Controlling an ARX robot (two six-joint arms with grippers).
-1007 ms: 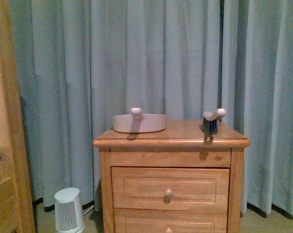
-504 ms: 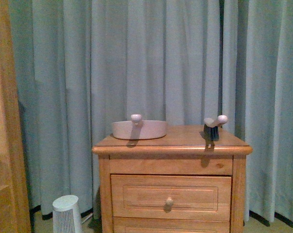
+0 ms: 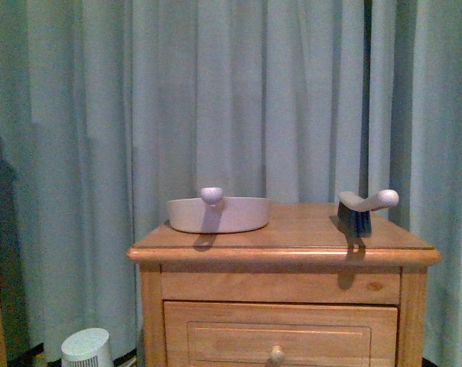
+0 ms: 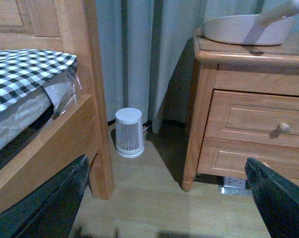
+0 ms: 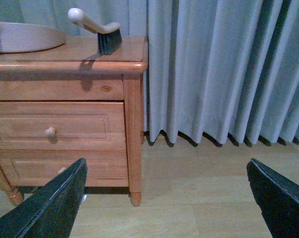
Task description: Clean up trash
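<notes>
The trash, a small crumpled white wad, does not appear in any of the three views, so I cannot tell where it lies.

The things for sweeping stand on the top of a light brown wooden nightstand with drawers [image 3: 284, 264]. A beige plastic dustpan [image 3: 218, 214] sits on the left part of the top, and its handle with a round end points toward the front camera. A small brush with a beige handle and dark bristles [image 3: 361, 210] stands on its bristles on the right part, well apart from the dustpan, with the handle tilted upward to the right. Behind the nightstand hangs a grey-blue pleated curtain [image 3: 216, 99] that fills the whole background.

The left gripper [image 4: 165, 168] is held low above the pale wooden floor [image 4: 154, 208]. Its two black fingers [image 4: 55, 208] are spread wide and nothing is between them. In the left wrist view a small white ribbed appliance [image 4: 128, 133] stands on the floor between the nightstand and a wooden bed frame [image 4: 97, 99]. A black and white checked sheet [image 4: 25, 64] covers the bed. A white power socket strip [image 4: 233, 184] lies under the nightstand.

The right gripper [image 5: 166, 164] is also spread wide and holds nothing, with its black fingers [image 5: 283, 198] far apart. It faces the right front corner of the nightstand, with the curtain beside it
</notes>
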